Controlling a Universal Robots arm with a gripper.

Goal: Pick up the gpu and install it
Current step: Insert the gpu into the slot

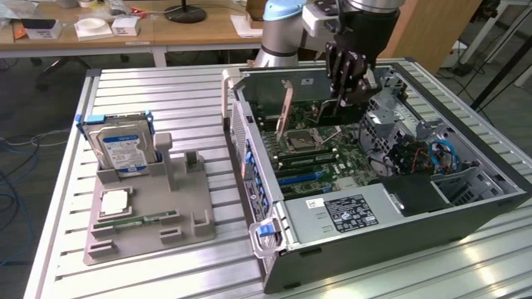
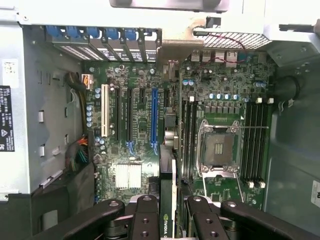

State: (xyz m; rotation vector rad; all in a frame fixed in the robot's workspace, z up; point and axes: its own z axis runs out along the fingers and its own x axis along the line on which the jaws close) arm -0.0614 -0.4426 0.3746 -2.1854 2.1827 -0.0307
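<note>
My gripper (image 1: 349, 93) hangs inside the open computer case (image 1: 249, 162), over the far end of the motherboard (image 1: 320, 159). Its jaws are shut on the gpu (image 1: 339, 113), a thin dark card held upright on edge. In the wrist view the gpu (image 2: 173, 185) shows edge-on between the two black fingers (image 2: 147, 207), with a green logo at its near end. It hovers above the motherboard (image 2: 135, 150), between the long blue slot (image 2: 154, 117) and the bare CPU socket (image 2: 218, 150), clear of the board.
A grey parts holder (image 1: 154, 212) on the slatted table carries a hard drive (image 1: 123, 146) in a blue caddy, a CPU chip (image 1: 112, 202) and a green memory stick (image 1: 137, 219). The power supply (image 1: 349, 212) fills the case's near end. Cables and drive bays (image 1: 424, 156) crowd the exterior view's right.
</note>
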